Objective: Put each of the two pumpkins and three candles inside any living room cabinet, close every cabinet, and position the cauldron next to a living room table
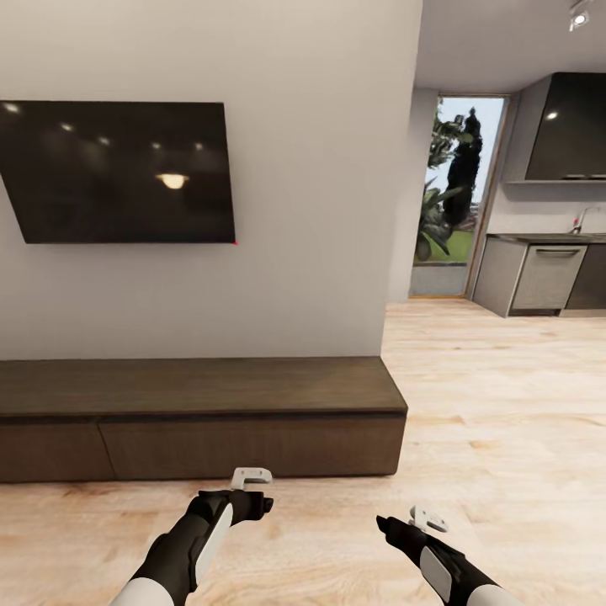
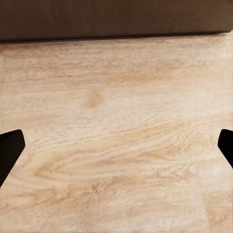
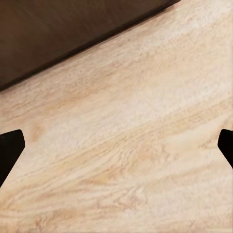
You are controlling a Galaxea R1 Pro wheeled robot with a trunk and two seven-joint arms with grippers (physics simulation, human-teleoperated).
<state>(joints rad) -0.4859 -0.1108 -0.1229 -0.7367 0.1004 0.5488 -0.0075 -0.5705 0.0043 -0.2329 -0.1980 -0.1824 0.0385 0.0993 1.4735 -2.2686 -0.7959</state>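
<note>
The cabinet (image 1: 202,389), a long low dark brown unit, stands against the white wall straight ahead, and its flat fronts (image 1: 244,446) all look shut. My left gripper (image 1: 252,480) hovers over the wooden floor just before it, open and empty. My right gripper (image 1: 427,519) hangs lower and to the right, also open and empty. The left wrist view has the cabinet's base (image 2: 116,19) beyond the spread fingertips (image 2: 9,148). In the right wrist view the cabinet (image 3: 63,34) lies at a slant. Pumpkins, candles, cauldron and table are out of view.
A dark flat television (image 1: 118,172) hangs on the wall above the cabinet. Light wooden floor (image 1: 505,404) opens to the right, leading to a kitchen with grey units (image 1: 547,273) and a glass door (image 1: 459,194) at the back.
</note>
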